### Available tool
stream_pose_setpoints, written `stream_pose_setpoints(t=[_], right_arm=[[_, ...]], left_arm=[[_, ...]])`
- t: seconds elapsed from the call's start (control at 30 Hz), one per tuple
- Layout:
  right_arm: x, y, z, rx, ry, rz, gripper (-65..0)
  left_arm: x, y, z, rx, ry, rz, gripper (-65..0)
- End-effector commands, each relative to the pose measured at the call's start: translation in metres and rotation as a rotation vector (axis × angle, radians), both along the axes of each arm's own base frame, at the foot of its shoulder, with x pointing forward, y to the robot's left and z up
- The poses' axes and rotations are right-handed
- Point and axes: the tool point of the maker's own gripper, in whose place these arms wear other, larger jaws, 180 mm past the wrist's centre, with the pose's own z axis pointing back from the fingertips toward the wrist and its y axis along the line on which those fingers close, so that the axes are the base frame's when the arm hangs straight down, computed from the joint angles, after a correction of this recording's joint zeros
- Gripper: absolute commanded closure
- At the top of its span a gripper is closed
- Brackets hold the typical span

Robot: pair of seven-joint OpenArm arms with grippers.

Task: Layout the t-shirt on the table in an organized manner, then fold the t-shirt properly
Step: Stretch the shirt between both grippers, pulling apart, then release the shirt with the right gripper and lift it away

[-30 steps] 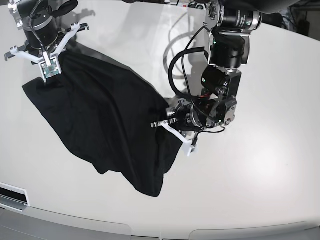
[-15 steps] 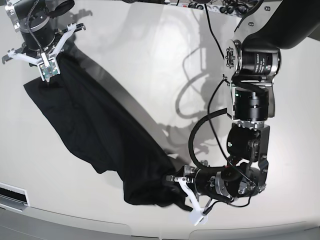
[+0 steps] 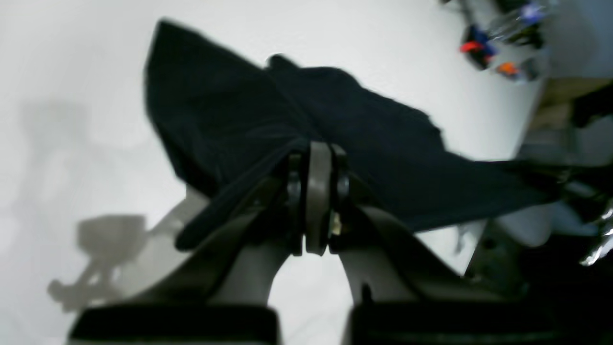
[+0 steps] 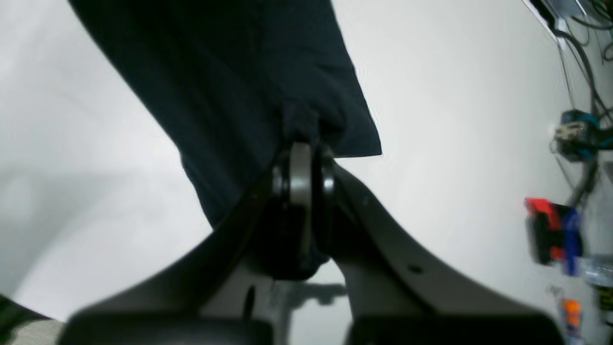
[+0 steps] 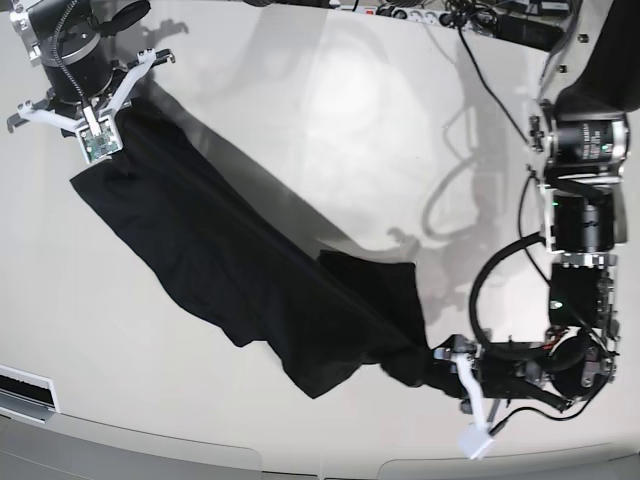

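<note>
Black, soft fabric stretches in a long slanting band across the glossy white counter (image 5: 330,110): the t-shirt (image 5: 230,270) runs from the far corner on the base view's left down to the near edge at its right, pulled taut along its upper line and sagging in loose folds and a rumpled flap beneath. The right tool (image 5: 92,125), a white, forked plastic piece under a dark round wrist, is clamped on one end of the shirt; in its wrist view the two curved grey fingers (image 4: 299,177) meet with cloth bunched between them. The left tool (image 5: 440,365), at the near right, is likewise pinched tight on the other end, where the fabric gathers into a narrow twist; its wrist view shows the cloth fanning away from the closed tips in broad matte creases. The counter's smooth surface carries soft grey shadows of both arms.
</note>
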Motion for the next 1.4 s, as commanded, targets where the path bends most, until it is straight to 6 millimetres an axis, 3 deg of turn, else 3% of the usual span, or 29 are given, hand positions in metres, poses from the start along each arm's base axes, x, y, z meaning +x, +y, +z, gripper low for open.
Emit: stream_pose_setpoints(t=[0.0,0.17,0.27,0.37,0.43,0.5,0.6,0.67,0.8,0.93,1.07,1.13,1.27,1.37], right_arm=[[0.002,0.0,0.007,-0.004,-0.022,0.006,0.0],[-0.002,0.022,0.003,0.09,0.008,0.084,0.0],[-0.014,0.05,-0.003,0.198,0.074,0.202,0.0],[-0.031,0.087,-0.001,0.349,0.134,0.355,0.0],[-0.034,0.094,0.002,0.377,0.136,0.39,0.0],[-0.028,0.086,0.0,0.338,0.124,0.36,-1.5],[-0.016,0.067,-0.001,0.249,0.096,0.29,-28.1],[-0.006,0.056,0.002,0.216,0.058,0.234,-39.0],[0.021,0.045,0.016,0.203,-0.036,0.157,-39.2],[0.053,0.062,0.045,0.321,-0.164,0.191,-39.2],[0.077,0.051,0.012,0.342,-0.092,0.154,-39.1],[0.08,0.052,0.008,0.343,-0.076,0.163,-38.9],[0.065,0.084,0.023,0.42,-0.085,0.333,-39.0],[0.078,0.08,0.029,0.447,-0.124,0.288,-39.0]], left_arm=[[0.005,0.009,0.011,0.021,-0.029,0.003,0.0],[-0.042,0.033,-0.054,0.297,0.123,-0.144,0.0],[-0.076,0.046,-0.088,0.452,0.225,-0.26,0.0],[-0.103,0.06,-0.111,0.561,0.289,-0.361,0.0],[-0.113,0.067,-0.119,0.609,0.309,-0.398,0.0],[-0.114,0.071,-0.123,0.643,0.312,-0.407,0.0],[-0.111,0.077,-0.123,0.674,0.3,-0.4,0.0],[-0.109,0.081,-0.125,0.703,0.293,-0.397,0.0],[-0.1,0.081,-0.126,0.71,0.241,-0.375,0.0],[-0.095,0.08,-0.126,0.709,0.218,-0.366,0.0],[-0.095,0.081,-0.126,0.714,0.216,-0.365,0.0],[-0.093,0.08,-0.126,0.712,0.202,-0.361,0.0],[-0.083,0.078,-0.127,0.713,0.142,-0.341,0.0],[-0.081,0.08,-0.127,0.722,0.132,-0.339,0.0]])
